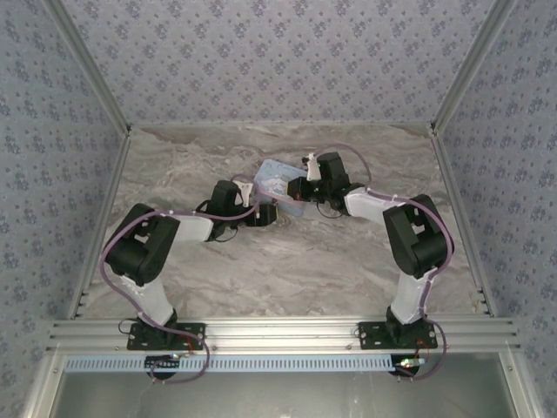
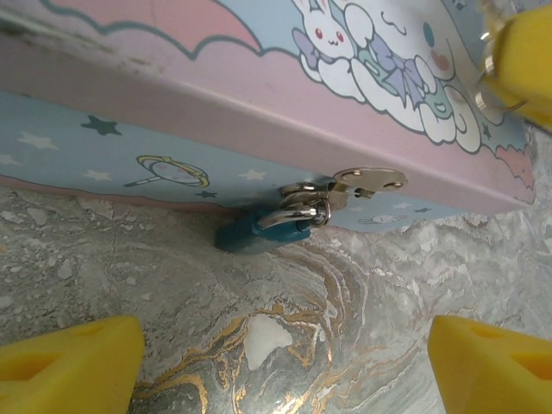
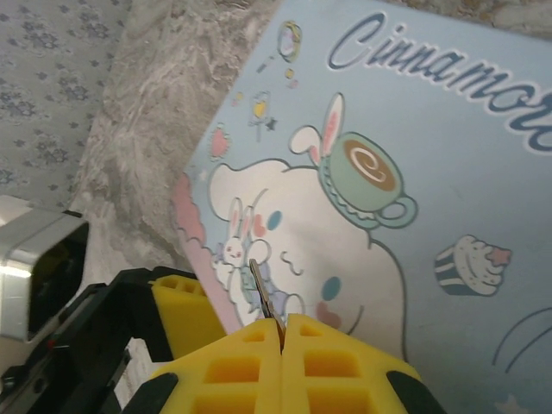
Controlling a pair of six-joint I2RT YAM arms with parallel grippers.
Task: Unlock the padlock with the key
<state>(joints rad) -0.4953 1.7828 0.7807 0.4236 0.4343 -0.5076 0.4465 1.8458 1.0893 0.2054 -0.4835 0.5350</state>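
The small blue-teal padlock point(image 2: 257, 233) hangs by its thin silver shackle point(image 2: 293, 213) from the clasp on the front wall of the light-blue cartoon tin point(image 2: 172, 159), resting against the marble table. My left gripper point(image 2: 280, 371) stands open just in front of the padlock, its yellow fingers point(image 2: 73, 366) wide apart over bare table. My right gripper point(image 3: 282, 332) is shut on the key point(image 3: 262, 289), whose blade points out over the tin's lid point(image 3: 388, 172). From above, both grippers point(image 1: 261, 212) point(image 1: 300, 187) meet at the tin point(image 1: 277, 177).
The marble table point(image 1: 287, 261) is fenced by patterned walls point(image 1: 278, 61) and metal rails. One of my right gripper's yellow fingers point(image 2: 522, 52) shows above the tin's right end in the left wrist view. My left gripper's finger point(image 3: 183, 312) sits close beside the right gripper.
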